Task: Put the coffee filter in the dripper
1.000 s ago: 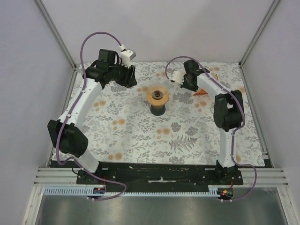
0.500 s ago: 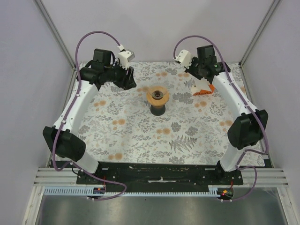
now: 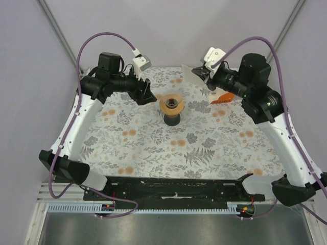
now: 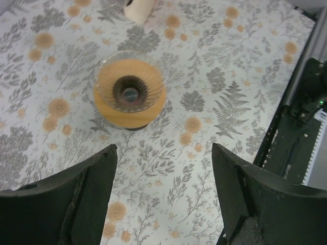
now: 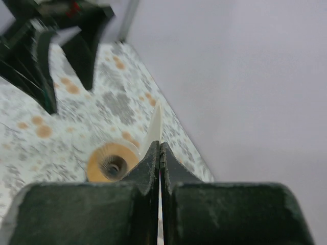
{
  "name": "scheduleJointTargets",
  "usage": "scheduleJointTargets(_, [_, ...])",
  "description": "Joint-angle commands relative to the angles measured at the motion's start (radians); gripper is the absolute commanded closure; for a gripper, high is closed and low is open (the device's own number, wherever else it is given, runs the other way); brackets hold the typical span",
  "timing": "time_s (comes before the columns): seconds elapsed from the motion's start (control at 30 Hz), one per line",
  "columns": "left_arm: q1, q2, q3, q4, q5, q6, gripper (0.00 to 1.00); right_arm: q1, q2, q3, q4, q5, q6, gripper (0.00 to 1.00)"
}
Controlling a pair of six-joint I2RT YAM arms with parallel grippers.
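Note:
The orange-brown dripper (image 3: pixel 172 104) stands on a dark base mid-table, its ribbed cone and dark hole (image 4: pixel 130 92) facing up. Up and to its right, my right gripper (image 3: pixel 203 77) hangs above the table, shut on the thin white coffee filter (image 3: pixel 192 76). In the right wrist view the filter (image 5: pixel 155 125) sticks out edge-on past the pinched fingertips (image 5: pixel 160 147), with the dripper (image 5: pixel 109 164) below and left of them. My left gripper (image 3: pixel 149 95) hovers just left of the dripper, open and empty. Its wrist view shows both dark fingers (image 4: pixel 82 194) wide apart over bare cloth.
An orange-and-white box (image 3: pixel 220 97) lies on the floral tablecloth (image 3: pixel 153 143) right of the dripper, under the right arm. Grey walls with metal posts close in the back and sides. The black base rail (image 3: pixel 173 186) runs along the near edge.
My right arm has swung up and outward, lifting the filter off the box area into the air. The left gripper has opened wider and edged toward the dripper.

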Motion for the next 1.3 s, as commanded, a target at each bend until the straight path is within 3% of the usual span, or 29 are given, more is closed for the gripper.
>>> scheduleJointTargets(0.0, [-0.072,-0.088,0.02,0.086,0.092,0.0,0.16,0.045,-0.069,-0.065,0.202,-0.227,0.221,1.0])
scheduleJointTargets(0.2, [-0.089,-0.095,0.049,0.123,0.133,-0.079,0.11,0.092,-0.093,-0.093,0.306,-0.416,0.352,1.0])
scheduleJointTargets(0.43, [-0.097,-0.11,0.059,0.123,0.336,-0.125,0.1,0.141,-0.08,-0.088,0.308,-0.409,0.352,1.0])
scheduleJointTargets(0.5, [-0.099,-0.112,0.059,0.123,0.338,-0.133,0.15,0.148,-0.075,-0.087,0.308,-0.41,0.347,1.0])
scheduleJointTargets(0.53, [-0.099,-0.11,0.059,0.122,0.342,-0.135,0.22,0.149,-0.072,-0.085,0.308,-0.41,0.346,1.0])
scheduleJointTargets(0.63, [-0.102,-0.11,0.048,0.123,0.373,-0.141,0.64,0.151,-0.067,-0.085,0.305,-0.404,0.336,1.0])
scheduleJointTargets(0.73, [-0.102,-0.113,0.04,0.123,0.404,-0.148,0.92,0.151,-0.064,-0.088,0.3,-0.398,0.321,1.0])
scheduleJointTargets(0.77, [-0.102,-0.113,0.043,0.123,0.411,-0.155,0.98,0.151,-0.06,-0.088,0.299,-0.395,0.312,1.0])
scheduleJointTargets(0.83, [-0.102,-0.116,0.042,0.123,0.408,-0.167,0.98,0.151,-0.063,-0.094,0.29,-0.358,0.295,1.0])
scheduleJointTargets(0.87, [-0.102,-0.121,0.039,0.123,0.401,-0.17,0.98,0.151,-0.067,-0.103,0.288,-0.322,0.286,0.97])
scheduleJointTargets(0.93, [-0.102,-0.134,0.028,0.114,0.369,-0.162,0.98,0.151,-0.095,-0.139,0.285,-0.263,0.252,0.69])
scheduleJointTargets(1.03, [-0.102,-0.15,0.029,0.057,0.321,-0.098,0.98,0.151,-0.167,-0.238,0.302,-0.27,0.157,0.44])
scheduleJointTargets(1.27, [-0.109,-0.167,0.032,-0.023,0.261,0.015,0.98,0.152,-0.307,-0.484,0.518,-0.346,0.071,0.31])
